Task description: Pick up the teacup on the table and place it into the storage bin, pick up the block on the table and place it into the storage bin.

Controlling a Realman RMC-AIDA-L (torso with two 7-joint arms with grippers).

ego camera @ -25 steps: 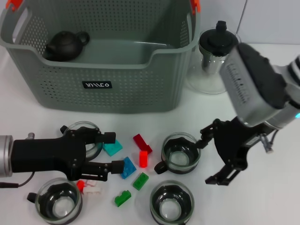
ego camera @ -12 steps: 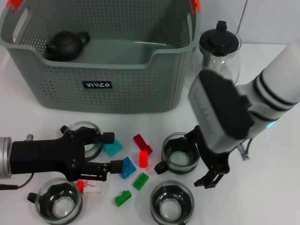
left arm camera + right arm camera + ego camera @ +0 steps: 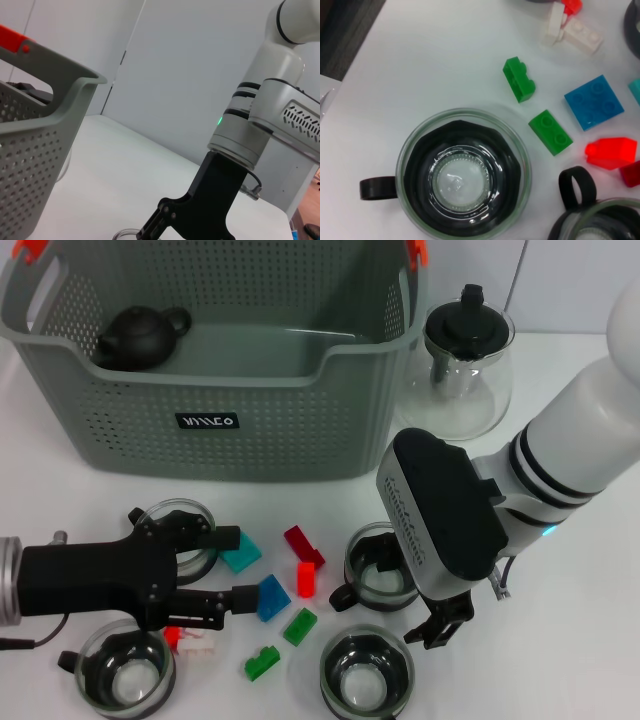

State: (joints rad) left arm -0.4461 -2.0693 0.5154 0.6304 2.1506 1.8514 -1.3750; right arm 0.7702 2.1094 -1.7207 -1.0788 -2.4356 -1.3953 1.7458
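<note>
The grey perforated storage bin [image 3: 250, 410] stands at the back, and its corner [image 3: 35, 145] shows in the left wrist view. Several glass teacups stand in front of it. My right gripper [image 3: 425, 595] hangs open low at the right side of the middle teacup [image 3: 383, 568], with one finger [image 3: 442, 627] showing beside the front teacup [image 3: 367, 672] [image 3: 465, 172]. My left gripper [image 3: 235, 567] is held up at the left, open and holding nothing. A teal block [image 3: 240, 555] sits by its far finger and a blue block [image 3: 270, 597] [image 3: 594, 101] by its near one. It partly hides another teacup [image 3: 178, 540].
A black teapot [image 3: 140, 335] lies in the bin. A glass teapot [image 3: 465, 365] stands at the back right. Red blocks [image 3: 303, 543], green blocks [image 3: 299, 626] [image 3: 519, 79] and a white block [image 3: 195, 642] lie among the cups. One more teacup [image 3: 125, 668] sits front left.
My right arm has swung left and down, and its wrist now covers the space over the middle teacup. The left gripper has hardly shifted.
</note>
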